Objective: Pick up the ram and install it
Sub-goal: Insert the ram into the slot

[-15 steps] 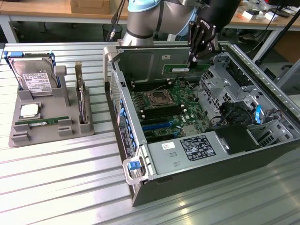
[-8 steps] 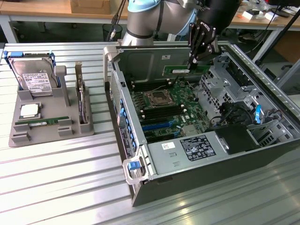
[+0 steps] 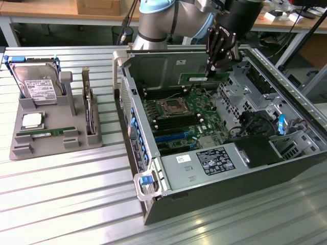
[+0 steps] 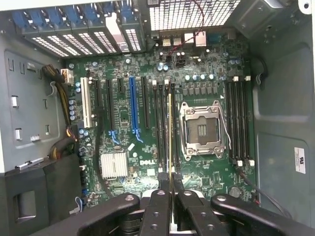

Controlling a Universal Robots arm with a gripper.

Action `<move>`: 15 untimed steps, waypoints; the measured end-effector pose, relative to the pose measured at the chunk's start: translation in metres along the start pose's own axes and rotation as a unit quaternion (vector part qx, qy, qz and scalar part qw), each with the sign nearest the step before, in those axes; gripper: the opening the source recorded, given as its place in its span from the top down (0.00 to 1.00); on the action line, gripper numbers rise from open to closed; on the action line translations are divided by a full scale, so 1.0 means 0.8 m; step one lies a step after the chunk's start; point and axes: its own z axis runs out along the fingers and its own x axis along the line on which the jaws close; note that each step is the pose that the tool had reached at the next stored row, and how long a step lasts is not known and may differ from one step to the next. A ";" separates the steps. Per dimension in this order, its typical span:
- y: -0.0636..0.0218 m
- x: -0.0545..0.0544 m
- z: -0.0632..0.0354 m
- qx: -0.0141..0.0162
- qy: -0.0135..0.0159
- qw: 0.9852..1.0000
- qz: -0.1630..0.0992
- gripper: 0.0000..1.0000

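A: Green long thin circuit-board stick, the ram (image 3: 196, 78), where is it?
B: In the black multi-finger gripper (image 3: 213, 69), at 1 o'clock in the exterior view, over the open dark computer case (image 3: 214, 201). The long side is roughly level, hanging under the fingertips.
A: Jaws?
B: Nearly closed, pinched on the ram. In the wrist view the ram (image 4: 170, 132) is edge-on, a thin line between the two inner fingers (image 4: 158, 206).
A: Over what?
B: The green motherboard (image 3: 190, 95). The wrist view lines it up along the black memory slots (image 4: 160, 128) just beside the square silver processor socket (image 4: 203, 129), on the side toward the blue expansion slot (image 4: 133, 105).
A: Seated?
B: Probably clear of the board. Whether it touches a slot, cannot tell.
A: Rest?
B: Grey plastic holder tray (image 3: 23, 148) at 9 o'clock from the case, well apart, on the ribbed metal table (image 3: 76, 194). In it: a silver hard drive (image 3: 36, 84) propped up at 12, a square silver processor chip (image 3: 31, 121) in the middle, and a second green stick (image 3: 43, 133) lying flat toward 6.
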 end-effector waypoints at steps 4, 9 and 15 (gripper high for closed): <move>-0.008 -0.001 0.005 0.000 0.000 1.000 0.000 0.87; -0.014 -0.001 0.010 0.000 0.000 1.000 0.000 0.87; -0.019 -0.002 0.015 0.000 0.000 1.000 0.000 0.87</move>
